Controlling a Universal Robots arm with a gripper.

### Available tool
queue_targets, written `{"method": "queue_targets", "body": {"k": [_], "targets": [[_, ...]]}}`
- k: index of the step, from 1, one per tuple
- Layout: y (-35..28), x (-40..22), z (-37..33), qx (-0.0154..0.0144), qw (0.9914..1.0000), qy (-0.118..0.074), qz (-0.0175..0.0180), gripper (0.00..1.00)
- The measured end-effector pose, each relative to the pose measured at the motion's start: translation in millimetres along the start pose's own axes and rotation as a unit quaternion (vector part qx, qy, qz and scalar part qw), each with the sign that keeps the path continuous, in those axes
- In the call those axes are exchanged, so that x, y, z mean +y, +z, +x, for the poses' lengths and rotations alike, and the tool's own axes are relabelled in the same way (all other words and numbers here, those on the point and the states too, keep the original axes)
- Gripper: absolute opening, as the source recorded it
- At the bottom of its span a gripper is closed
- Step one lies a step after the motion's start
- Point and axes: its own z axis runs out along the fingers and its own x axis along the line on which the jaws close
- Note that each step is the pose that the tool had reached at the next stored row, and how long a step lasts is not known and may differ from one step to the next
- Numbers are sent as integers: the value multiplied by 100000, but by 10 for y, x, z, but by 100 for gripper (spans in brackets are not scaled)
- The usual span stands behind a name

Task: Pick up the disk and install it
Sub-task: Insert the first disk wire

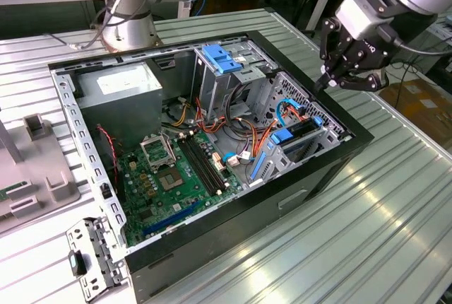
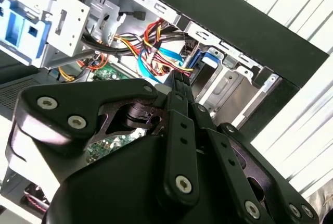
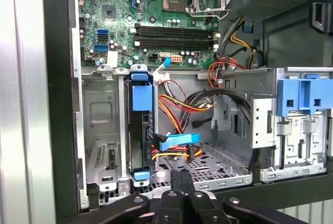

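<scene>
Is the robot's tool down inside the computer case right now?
No, in the exterior view the tool hangs above the rim of the case, outside it.

1. Gripper (image 1: pixel 337 78) hangs in open air above the case's rim (image 1: pixel 353 131) at the exterior view's right; nothing between it and the drive bays
2. Disk (image 3: pixel 139 130) stands on edge in 1 bay slot; the slot beside it (image 3: pixel 101 130) is open and bare
3. Orange, yellow and blue cables (image 3: pixel 174 143) crowd the disk's other side
4. Tall metal cage (image 1: pixel 222 78) with blue latch walls off the far end
</scene>
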Motion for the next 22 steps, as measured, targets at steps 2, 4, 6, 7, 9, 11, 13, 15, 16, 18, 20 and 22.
{"method": "queue_targets", "body": {"k": [2, 4, 6, 7, 9, 11, 13, 15, 16, 18, 20, 22], "targets": [[-29, -2, -8, -163, 100000, 11, -2, 11], [-36, -2, -10, -268, 100000, 18, -5, 11], [-36, -3, -9, -286, 100000, 18, -6, 11], [-36, -2, -9, -288, 100000, 20, -6, 11], [-36, -3, -9, -292, 100000, 19, -6, 11], [-35, -3, -9, -297, 100000, 18, -6, 11], [-34, -19, -9, -302, 100000, 15, -11, 11], [-29, -38, -8, -289, 100000, 18, -9, 11], [-14, -58, -3, -278, 100000, 23, -13, 11], [6, -75, 6, -228, 100000, 19, -19, 11], [22, -89, 19, -126, 100000, 15, -21, 11], [32, -99, 44, -55, 100000, 12, -15, 11]]}}
